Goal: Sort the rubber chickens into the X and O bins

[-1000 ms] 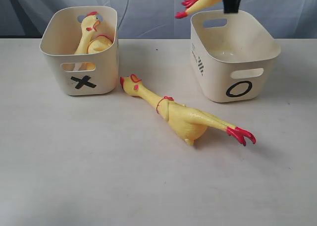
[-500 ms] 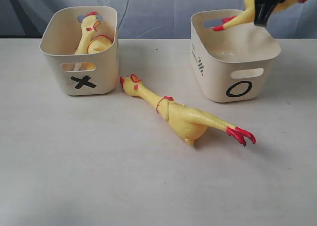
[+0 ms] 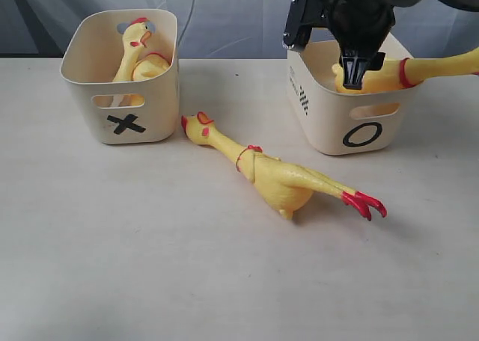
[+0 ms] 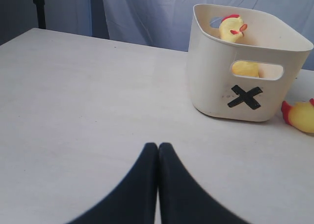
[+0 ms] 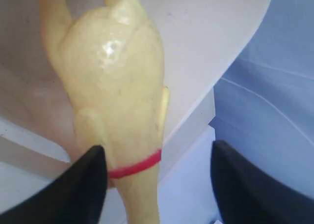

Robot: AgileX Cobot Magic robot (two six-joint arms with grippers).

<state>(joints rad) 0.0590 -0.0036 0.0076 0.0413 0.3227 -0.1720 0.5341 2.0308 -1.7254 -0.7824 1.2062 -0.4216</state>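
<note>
One rubber chicken lies on the table between the two bins, head toward the X bin. Another chicken stands inside the X bin. A third chicken rests in the O bin, its neck and red ring hanging over the right rim. My right gripper hovers over that bin, open; in the right wrist view the chicken leans against one finger with a wide gap to the other, the gripper not clamping it. My left gripper is shut and empty above the table, facing the X bin.
A blue-grey curtain hangs behind the table. The head of the table chicken shows to the side of the X bin in the left wrist view. The O bin's inner wall fills much of the right wrist view.
My right gripper came down from above the O bin with the chicken, which swung round and now lies in the bin with its neck over the rim. The other chickens have not moved.
</note>
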